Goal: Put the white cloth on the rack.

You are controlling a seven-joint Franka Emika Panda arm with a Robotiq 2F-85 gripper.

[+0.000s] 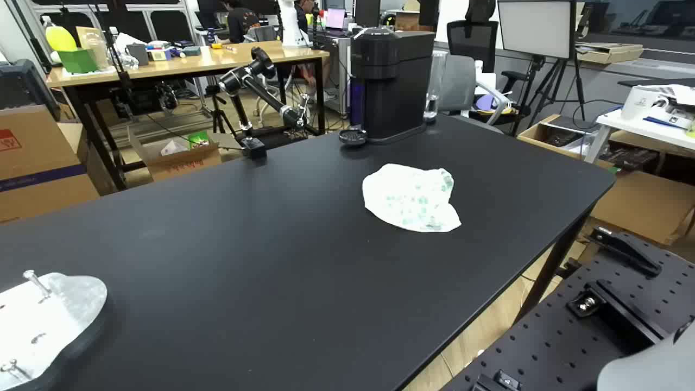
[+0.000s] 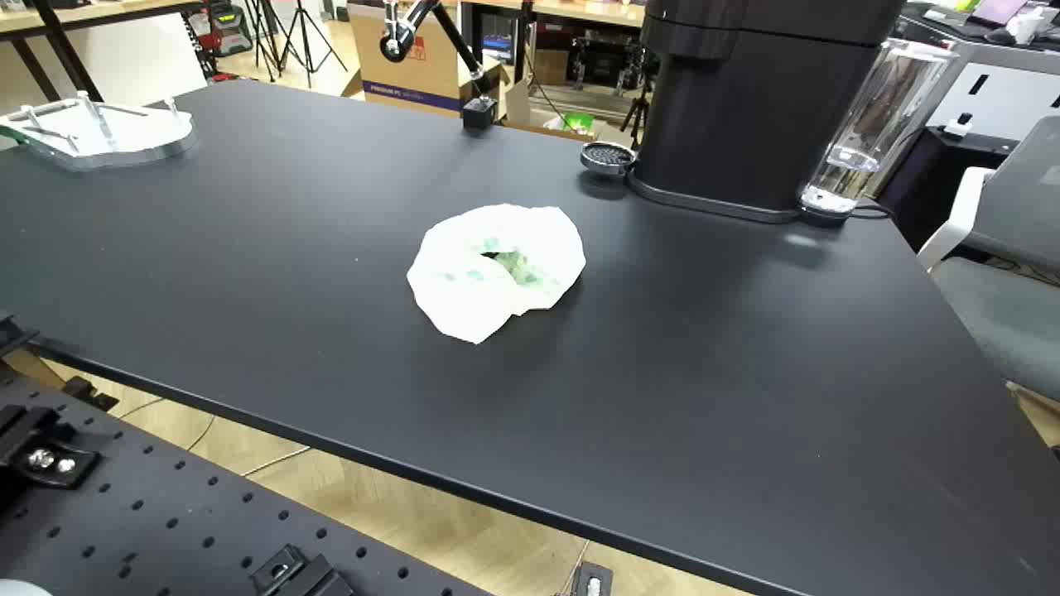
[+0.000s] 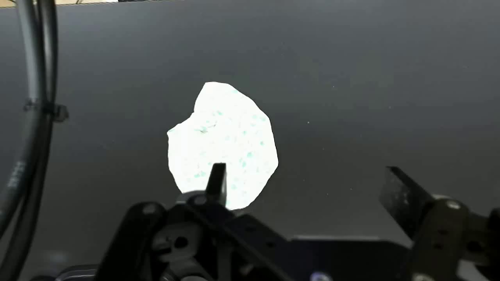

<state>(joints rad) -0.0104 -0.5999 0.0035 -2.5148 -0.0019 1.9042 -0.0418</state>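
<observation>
The white cloth (image 1: 410, 198) with green spots lies crumpled on the black table; it also shows in an exterior view (image 2: 497, 273) and in the wrist view (image 3: 222, 136). A white, low tray-like piece with upright pegs (image 1: 81, 298), probably the rack, stands at the table's far left side and also shows in an exterior view (image 2: 137, 136). My gripper (image 3: 305, 168) shows only in the wrist view. Its fingers are wide apart with nothing between them. The left finger overlaps the cloth in that view; the gripper appears to be above the table, and no contact is visible.
A black coffee machine (image 1: 393, 87) with a clear water tank (image 2: 869, 124) stands at the table's back edge. A round drip tray (image 2: 609, 157) projects from it. A black clamp arm (image 1: 255, 87) is fixed to the table edge. A perforated mounting plate (image 1: 543, 336) adjoins the table.
</observation>
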